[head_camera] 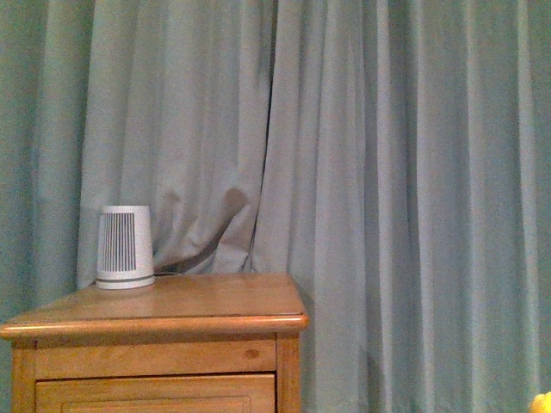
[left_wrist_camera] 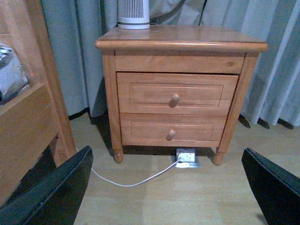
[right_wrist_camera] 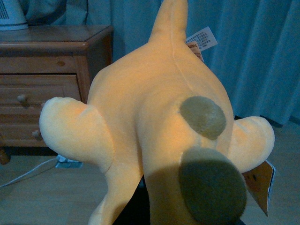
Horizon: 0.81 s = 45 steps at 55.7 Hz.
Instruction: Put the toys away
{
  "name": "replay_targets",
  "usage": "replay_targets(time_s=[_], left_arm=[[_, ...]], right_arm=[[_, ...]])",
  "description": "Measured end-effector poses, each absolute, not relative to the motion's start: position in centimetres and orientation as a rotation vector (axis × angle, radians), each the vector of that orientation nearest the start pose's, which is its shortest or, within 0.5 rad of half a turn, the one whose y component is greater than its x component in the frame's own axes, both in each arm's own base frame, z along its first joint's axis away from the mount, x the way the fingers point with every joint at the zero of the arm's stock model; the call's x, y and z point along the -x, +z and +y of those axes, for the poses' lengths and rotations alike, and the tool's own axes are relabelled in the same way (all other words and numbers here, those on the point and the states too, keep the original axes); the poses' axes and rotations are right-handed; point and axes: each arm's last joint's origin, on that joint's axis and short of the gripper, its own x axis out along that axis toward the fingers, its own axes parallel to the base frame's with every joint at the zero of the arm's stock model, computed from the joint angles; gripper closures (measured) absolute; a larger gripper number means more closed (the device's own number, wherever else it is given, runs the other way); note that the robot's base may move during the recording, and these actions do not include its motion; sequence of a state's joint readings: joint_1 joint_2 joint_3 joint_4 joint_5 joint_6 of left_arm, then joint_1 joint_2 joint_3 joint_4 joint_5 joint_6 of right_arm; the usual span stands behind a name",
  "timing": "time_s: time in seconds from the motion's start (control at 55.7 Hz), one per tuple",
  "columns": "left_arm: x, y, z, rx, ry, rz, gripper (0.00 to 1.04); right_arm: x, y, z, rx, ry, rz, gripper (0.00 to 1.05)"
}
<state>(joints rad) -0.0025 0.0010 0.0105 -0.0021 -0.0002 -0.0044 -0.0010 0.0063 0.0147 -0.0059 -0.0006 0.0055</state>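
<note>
An orange-yellow plush toy [right_wrist_camera: 154,117] with grey-brown patches and paper tags fills the right wrist view. My right gripper [right_wrist_camera: 136,213] is shut on its lower part, and the plush hides most of the gripper. A sliver of the toy [head_camera: 542,403] shows at the bottom right corner of the front view. My left gripper [left_wrist_camera: 161,197] hangs open over the wooden floor, its black fingers [left_wrist_camera: 51,192] wide apart with nothing between them, facing a wooden nightstand [left_wrist_camera: 180,84].
The nightstand [head_camera: 164,331] has two shut drawers [left_wrist_camera: 176,96] with round knobs and carries a white ribbed device [head_camera: 125,247]. A white cable [left_wrist_camera: 136,180] runs across the floor to a socket [left_wrist_camera: 186,157] beneath it. Grey-green curtains [head_camera: 387,172] hang behind. A wooden bed frame [left_wrist_camera: 28,122] stands beside.
</note>
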Motion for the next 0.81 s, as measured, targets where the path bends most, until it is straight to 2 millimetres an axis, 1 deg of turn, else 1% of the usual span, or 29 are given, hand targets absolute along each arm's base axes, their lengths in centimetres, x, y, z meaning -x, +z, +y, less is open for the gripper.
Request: replay_targets(time_s=[0.808], left_arm=[[-9.72, 16.67, -0.01, 0.004, 0.0, -0.007, 0.06]], right_arm=[[-9.72, 16.74, 0.01, -0.006, 0.001, -0.003, 0.98]])
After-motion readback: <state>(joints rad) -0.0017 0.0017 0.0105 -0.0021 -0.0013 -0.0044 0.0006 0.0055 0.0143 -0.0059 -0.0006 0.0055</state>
